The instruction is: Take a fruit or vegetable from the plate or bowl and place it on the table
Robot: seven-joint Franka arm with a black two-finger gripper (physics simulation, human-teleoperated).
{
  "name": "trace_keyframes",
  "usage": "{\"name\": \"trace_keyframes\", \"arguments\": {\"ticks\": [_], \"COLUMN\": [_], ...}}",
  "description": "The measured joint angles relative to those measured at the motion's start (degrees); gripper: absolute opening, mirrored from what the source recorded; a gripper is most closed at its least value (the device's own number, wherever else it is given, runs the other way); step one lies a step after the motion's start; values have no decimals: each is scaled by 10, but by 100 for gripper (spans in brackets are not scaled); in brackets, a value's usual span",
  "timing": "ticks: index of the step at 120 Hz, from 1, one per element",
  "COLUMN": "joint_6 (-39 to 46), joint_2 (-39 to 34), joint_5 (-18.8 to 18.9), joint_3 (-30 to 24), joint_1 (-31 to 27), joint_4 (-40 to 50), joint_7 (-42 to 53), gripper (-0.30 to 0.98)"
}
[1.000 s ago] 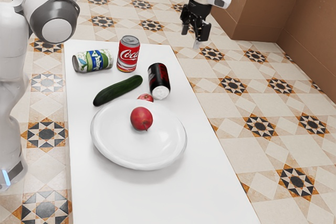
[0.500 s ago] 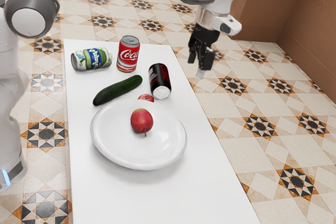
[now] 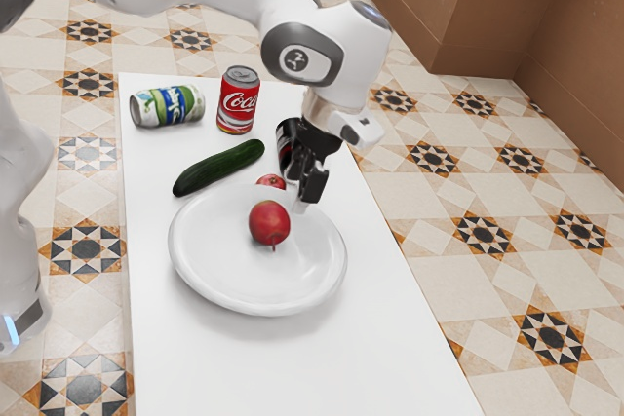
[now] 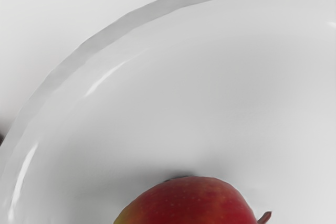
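Watching from here, I'd say the job is at the reaching stage, with the pick and the placing both ahead. The gripper [image 3: 298,194] is over the far edge of the plate [image 3: 234,275], its fingers parted and nothing between them. Just beside it and a little lower sits the red apple [image 3: 269,223], resting inside the plate, stem showing, so the fruit that has to come out is where it shouldn't end up. Close beneath the hand, the wrist view has part of that same apple against the white dish.

What's left, as I see it: shift over the apple, settle around it, close, lift it clear of the rim, then set it down on the white surface [image 3: 195,358]. There's bare room for that beyond the plate from the gripper. A second red fruit [image 3: 271,181] peeks from behind the rim, near the gripper, but it seems to be outside the dish and wouldn't count. The dark can [image 3: 286,148] stands out right behind the gripper, so I'd want the hand kept away from it.
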State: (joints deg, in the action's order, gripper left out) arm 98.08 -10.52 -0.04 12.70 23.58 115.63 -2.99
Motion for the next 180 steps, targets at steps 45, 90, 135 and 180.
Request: {"name": "trace_keyframes", "arguments": {"ticks": [45,90,135,180], "joint_6": [27,11,6,-3], "joint_2": [-7,-40,-43,-45], "joint_5": [-6,-8,-20,-32], "joint_3": [-5,-6,-14,-15], "joint_1": [-1,-1,-1,-1], "joint_4": [33,74,86,100], "joint_7": [-42,-103,-136,-153], "gripper": [69,69,69,69]}}
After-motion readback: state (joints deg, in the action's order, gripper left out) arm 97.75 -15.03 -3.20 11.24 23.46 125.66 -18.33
